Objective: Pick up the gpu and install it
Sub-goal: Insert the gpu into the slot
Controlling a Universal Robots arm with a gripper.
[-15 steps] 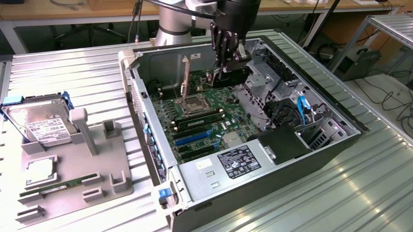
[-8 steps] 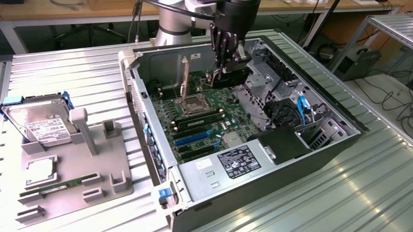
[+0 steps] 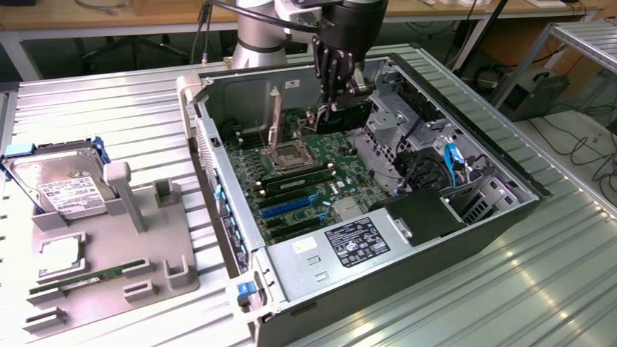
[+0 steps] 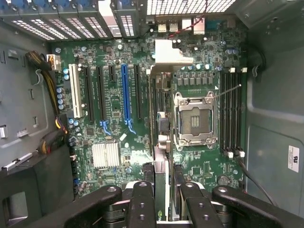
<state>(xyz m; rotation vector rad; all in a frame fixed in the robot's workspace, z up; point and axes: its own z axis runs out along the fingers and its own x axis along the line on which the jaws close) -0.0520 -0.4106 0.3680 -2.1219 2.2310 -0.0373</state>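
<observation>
Gripper: the black gripper [image 3: 331, 103] hangs over the far end of the open computer case [image 3: 501, 217], above the motherboard [image 3: 318, 170].
Jaws: partly closed on the gpu [image 4: 161, 142], which sits edge-on between the fingers [image 4: 140, 204].
Gpu: held upright in the jaws, seen from the wrist view as a thin vertical strip with a pale metal bracket at its far end; it stands above the board, between the expansion slots and the CPU socket [image 4: 194, 118]. Contact with any slot cannot be told.
Motherboard: green, lying flat in the case; a blue expansion slot [image 4: 125, 92], a white slot [image 4: 74, 90] and a small silver heatsink [image 4: 105, 155] lie to one side of the card; empty memory slots [image 4: 232, 111] lie beyond the socket.
Case: lies on its side on the ribbed metal worktop [image 3: 540, 289], side panel off, power supply [image 3: 352, 242] at the near end.
Fixture: a grey parts holder [image 3: 115, 246] stands at the exterior view's left, carrying a hard drive [image 3: 58, 188] with white label and a memory stick [image 3: 82, 282].
</observation>
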